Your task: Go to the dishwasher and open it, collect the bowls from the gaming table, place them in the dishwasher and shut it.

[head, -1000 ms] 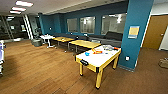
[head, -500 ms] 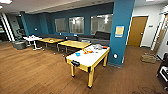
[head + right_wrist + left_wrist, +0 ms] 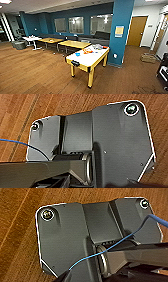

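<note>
Standing on wood floor, gaming table bears a blue bowl.

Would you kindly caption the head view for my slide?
White-topped gaming table with colourful games beside a blue pillar, on wooden floor.

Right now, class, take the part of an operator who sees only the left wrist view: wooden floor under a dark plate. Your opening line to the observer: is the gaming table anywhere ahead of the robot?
Observer: Yes. In the head view the gaming table stands ahead on the wooden floor, one short end turned towards the robot.
Operator: Is anything on it?
Observer: A small blue thing, perhaps a bowl, lies on the white top, with orange things beyond it. It is too blurred to say more.
Operator: What stands near it?
Observer: A tall blue pillar rises close to the table's far end.
</note>
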